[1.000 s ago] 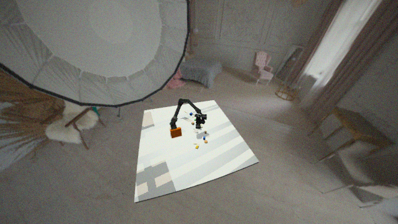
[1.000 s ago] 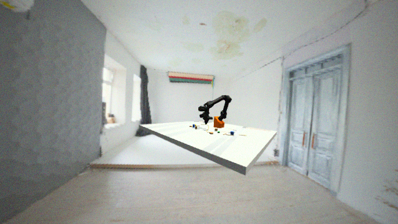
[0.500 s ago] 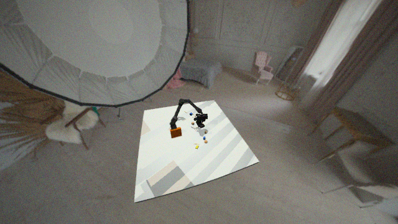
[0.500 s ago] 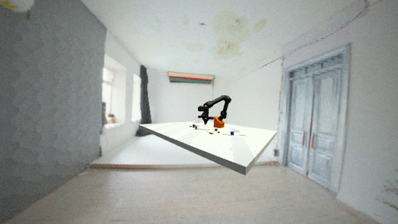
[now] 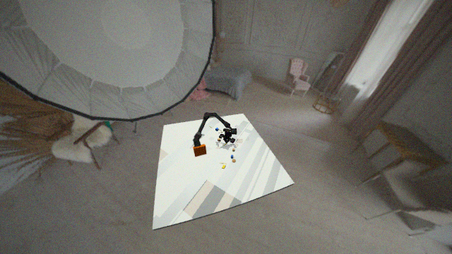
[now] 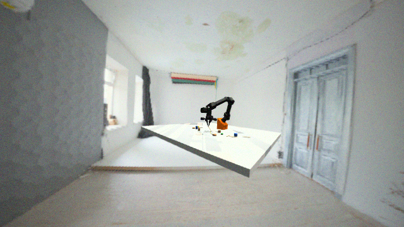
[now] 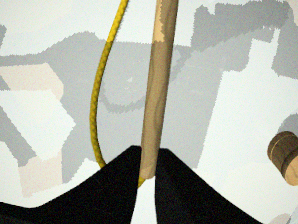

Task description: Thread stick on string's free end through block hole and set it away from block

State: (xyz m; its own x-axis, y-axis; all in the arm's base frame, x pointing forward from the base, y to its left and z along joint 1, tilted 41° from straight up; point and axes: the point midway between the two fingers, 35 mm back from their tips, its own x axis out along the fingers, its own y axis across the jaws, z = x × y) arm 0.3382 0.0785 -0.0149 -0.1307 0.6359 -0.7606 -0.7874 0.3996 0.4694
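My gripper (image 7: 148, 156) (image 5: 228, 136) (image 6: 208, 122) is shut on the thin wooden stick (image 7: 160, 70) and holds it above the white table (image 5: 183, 176) (image 6: 240, 154). In the wrist view the stick points straight out from the fingertips. The yellow string (image 7: 100, 90) runs from the held end of the stick, curving up along its left side. A round wooden piece (image 7: 286, 156) lies on the table at the right edge of the wrist view; I cannot tell whether it is the button. In the top and exterior views the block with the hole is too small to pick out.
The arm's orange base (image 5: 199, 150) (image 6: 222, 125) stands on the table. Small loose objects lie near the gripper: a blue piece (image 5: 232, 156), a wooden piece (image 5: 234, 161), a yellow piece (image 5: 223, 166) and a blue cube (image 6: 235, 134).
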